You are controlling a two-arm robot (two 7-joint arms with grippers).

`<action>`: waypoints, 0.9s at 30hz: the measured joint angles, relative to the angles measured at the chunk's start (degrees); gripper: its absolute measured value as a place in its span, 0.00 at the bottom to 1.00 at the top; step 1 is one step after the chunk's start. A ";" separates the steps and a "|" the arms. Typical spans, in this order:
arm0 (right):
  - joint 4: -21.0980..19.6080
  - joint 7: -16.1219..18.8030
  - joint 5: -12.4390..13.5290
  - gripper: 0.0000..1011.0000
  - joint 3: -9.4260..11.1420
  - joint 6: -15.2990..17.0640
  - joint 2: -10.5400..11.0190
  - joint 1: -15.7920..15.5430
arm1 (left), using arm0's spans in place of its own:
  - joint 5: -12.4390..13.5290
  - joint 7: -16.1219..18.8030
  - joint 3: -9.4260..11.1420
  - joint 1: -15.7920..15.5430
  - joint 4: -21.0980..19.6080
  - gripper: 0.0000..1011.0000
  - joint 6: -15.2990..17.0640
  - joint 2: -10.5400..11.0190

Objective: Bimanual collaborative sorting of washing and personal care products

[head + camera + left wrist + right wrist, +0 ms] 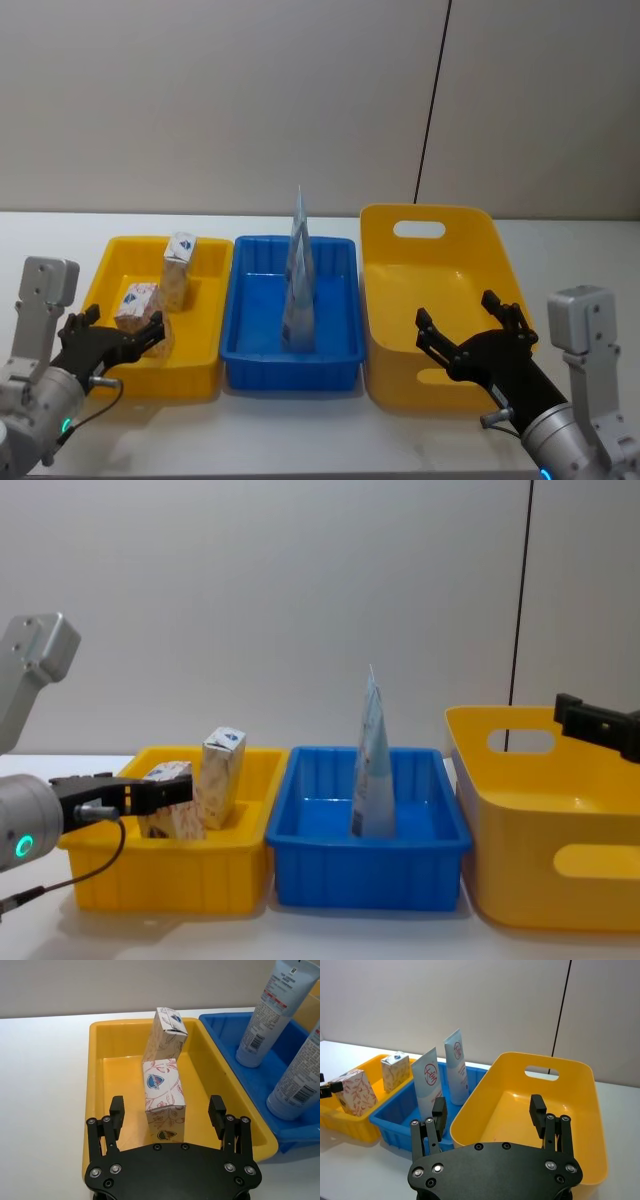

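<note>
Two white boxes with red floral print stand in the yellow tray: one at the front, one behind it leaning back. My left gripper is open just before the front box, its fingers wider apart than the box and not touching it. Two pale blue tubes stand upright in the blue tray. Over the front of the big yellow bin my right gripper hangs open with nothing in it.
The three containers stand side by side on a white table, yellow tray left, blue tray middle, handled bin right. The bin's inside is bare. A grey wall stands close behind the table.
</note>
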 joint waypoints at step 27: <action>0.00 0.00 0.00 0.99 0.00 0.00 0.00 0.00 | 0.10 -4.10 -0.58 -5.55 9.88 0.90 -2.38 -2.17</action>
